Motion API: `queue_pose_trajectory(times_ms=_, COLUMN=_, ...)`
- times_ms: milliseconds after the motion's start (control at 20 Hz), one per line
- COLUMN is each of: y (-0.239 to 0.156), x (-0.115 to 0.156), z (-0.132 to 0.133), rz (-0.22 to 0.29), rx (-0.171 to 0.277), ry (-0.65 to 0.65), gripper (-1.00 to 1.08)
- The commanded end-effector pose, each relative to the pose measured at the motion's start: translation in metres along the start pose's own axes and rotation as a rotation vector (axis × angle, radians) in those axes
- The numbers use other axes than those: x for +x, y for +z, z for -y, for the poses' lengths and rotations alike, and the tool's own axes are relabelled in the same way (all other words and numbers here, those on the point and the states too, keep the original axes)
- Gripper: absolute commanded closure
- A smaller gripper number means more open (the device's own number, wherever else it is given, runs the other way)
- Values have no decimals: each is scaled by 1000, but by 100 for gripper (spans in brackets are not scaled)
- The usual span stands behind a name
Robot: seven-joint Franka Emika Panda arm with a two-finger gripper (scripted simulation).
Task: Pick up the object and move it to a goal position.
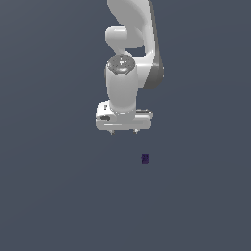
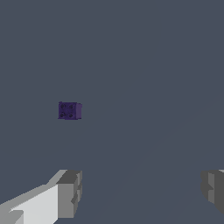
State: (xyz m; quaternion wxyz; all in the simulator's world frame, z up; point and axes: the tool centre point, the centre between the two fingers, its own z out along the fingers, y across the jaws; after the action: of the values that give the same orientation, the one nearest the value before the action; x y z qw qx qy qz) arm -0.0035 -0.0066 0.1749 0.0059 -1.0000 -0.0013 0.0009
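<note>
The object is a tiny dark purple block lying on the grey surface, below and toward the exterior view's right of my gripper. It also shows in the wrist view, with small dark dots on one face. My gripper hangs from the white arm, open and empty, its jaws spread wide. It is well apart from the block and does not touch it. In the wrist view my gripper shows two grey fingertips far apart with nothing between them.
The white arm rises above the gripper to the top of the exterior view. A plain grey surface fills the rest of both views.
</note>
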Motion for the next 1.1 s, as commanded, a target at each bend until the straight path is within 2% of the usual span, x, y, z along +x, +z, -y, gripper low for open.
queue_pose_trajectory(times_ms=0, y=0, x=0, z=0, rz=0, rx=0, ry=0, gripper=-92)
queue_pose_trajectory(times_ms=450, y=17, x=-6, z=17, rz=41, rx=-12, ry=-27, gripper=-92)
queue_pose_trajectory(times_ms=750, y=18, x=-4, z=18, rz=39, rx=-11, ry=-24, gripper=-92)
queue_pose_trajectory(times_ms=1050, y=32, x=8, z=32, rz=32, rx=-13, ry=-14, gripper=-92)
